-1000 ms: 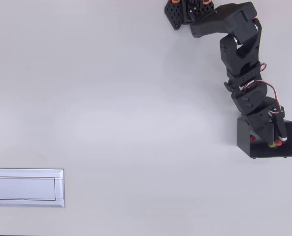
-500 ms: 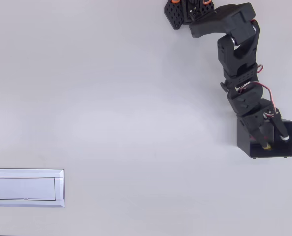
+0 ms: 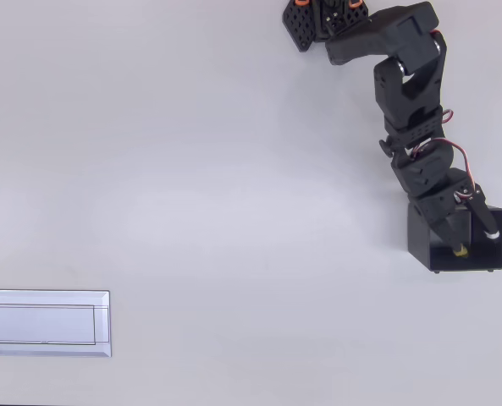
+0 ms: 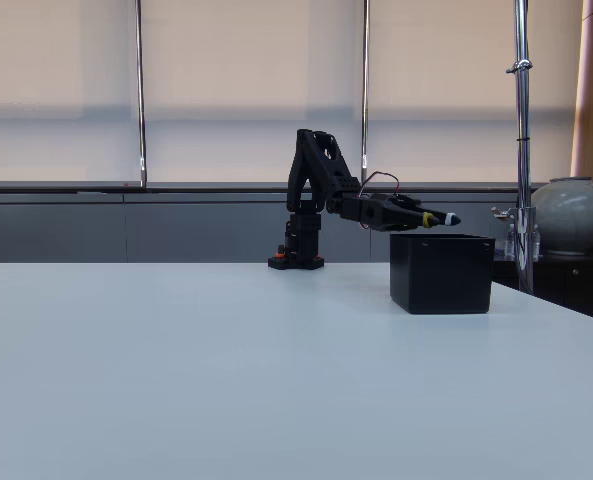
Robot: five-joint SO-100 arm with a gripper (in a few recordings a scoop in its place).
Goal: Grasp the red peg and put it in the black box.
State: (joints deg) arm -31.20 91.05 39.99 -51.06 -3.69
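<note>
The black box [image 3: 428, 245] sits at the right edge of the table in the overhead view, and right of centre in the fixed view [image 4: 441, 272]. My gripper [image 3: 476, 243] hangs over the box's hollow with its jaws spread. One finger has a yellow tip [image 3: 460, 249], the other a white tip [image 3: 492, 235], and nothing shows between them. Seen from the side, the gripper [image 4: 441, 218] hovers just above the box's rim, pointing right. The red peg is hidden from view.
A flat white rectangular panel [image 3: 45, 322] lies at the table's lower left in the overhead view. The arm's base [image 4: 297, 260] stands behind the box. A pale round vase [image 4: 573, 215] sits off the table at the right.
The red spots at the fingertips over the box a second ago have gone from sight. The fingers have spread apart and the wrist has shifted slightly left.
</note>
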